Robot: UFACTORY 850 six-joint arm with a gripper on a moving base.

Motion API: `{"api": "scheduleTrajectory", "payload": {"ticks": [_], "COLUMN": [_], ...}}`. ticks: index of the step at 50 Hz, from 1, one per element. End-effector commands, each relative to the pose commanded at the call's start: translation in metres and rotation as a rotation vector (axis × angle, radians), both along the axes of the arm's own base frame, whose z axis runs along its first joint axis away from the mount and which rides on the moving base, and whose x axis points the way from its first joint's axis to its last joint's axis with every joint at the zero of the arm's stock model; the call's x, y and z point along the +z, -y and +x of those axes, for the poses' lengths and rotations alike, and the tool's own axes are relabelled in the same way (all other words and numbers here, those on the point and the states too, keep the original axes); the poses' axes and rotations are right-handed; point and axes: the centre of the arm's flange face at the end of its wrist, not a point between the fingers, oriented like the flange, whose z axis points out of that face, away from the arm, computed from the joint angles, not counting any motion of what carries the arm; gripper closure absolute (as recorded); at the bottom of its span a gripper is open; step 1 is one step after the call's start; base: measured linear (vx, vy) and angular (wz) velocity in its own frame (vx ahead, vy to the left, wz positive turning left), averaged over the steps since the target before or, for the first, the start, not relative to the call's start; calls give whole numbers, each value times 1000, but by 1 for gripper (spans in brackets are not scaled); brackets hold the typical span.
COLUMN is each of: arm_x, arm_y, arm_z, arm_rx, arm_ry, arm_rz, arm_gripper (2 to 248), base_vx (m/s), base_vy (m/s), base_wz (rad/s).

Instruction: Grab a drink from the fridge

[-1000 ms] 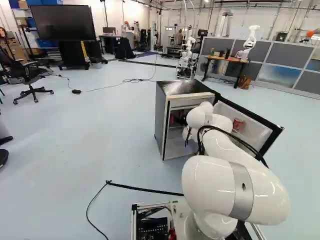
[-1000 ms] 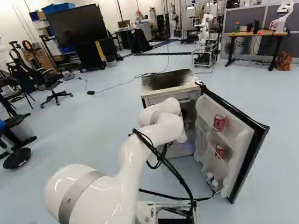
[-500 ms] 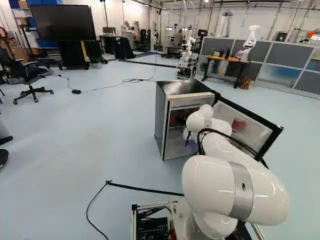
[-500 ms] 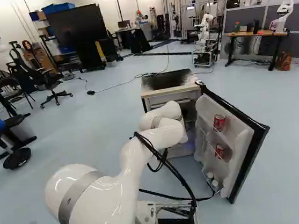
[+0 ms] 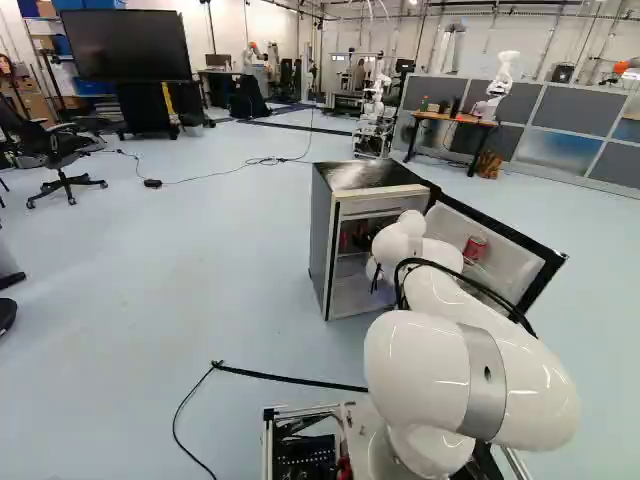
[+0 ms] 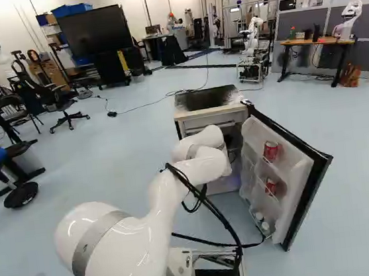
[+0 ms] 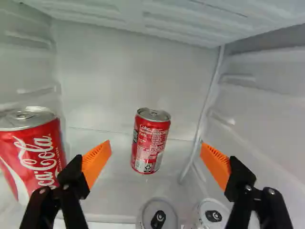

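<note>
The light was bright for me; above centre of left base view, glare lay upon fridge top [image 5: 372,176].

The glossy white, rounded arm [image 6: 140,249] bore a silver-grey metal band [image 5: 484,385] around one bulging section, and thin black cables [image 6: 212,206] looped along it. Its black two-fingered tool [image 7: 156,146] had ribbed orange pads [image 7: 96,160] and small silver screws [image 7: 248,188].

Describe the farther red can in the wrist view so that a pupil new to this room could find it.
Start at the open fridge. Inside it, not on its door, find the red can standing upright near the back wall, ahead of the open gripper. The other red can in there stands off to one side, nearer the camera.
</note>
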Motion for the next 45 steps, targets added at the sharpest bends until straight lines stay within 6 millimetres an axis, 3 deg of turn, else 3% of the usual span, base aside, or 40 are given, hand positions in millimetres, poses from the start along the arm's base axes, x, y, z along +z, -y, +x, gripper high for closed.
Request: {"api": "scheduleTrajectory", "payload": {"ticks": [12,39,40,45], "arm_x": [12,8,8,8], "arm_y": [1,0,0,0], "arm_z": [3,11,11,11], "arm_rx": [1,5,5,5], "arm_ry": [0,35,35,35], "arm_rz": [0,-15,-15,-15], "arm_gripper": [3,3,27,27], "base_vx": [0,0,0,0], "base_vy": [0,0,0,0], "base_wz": [0,0,0,0]}}
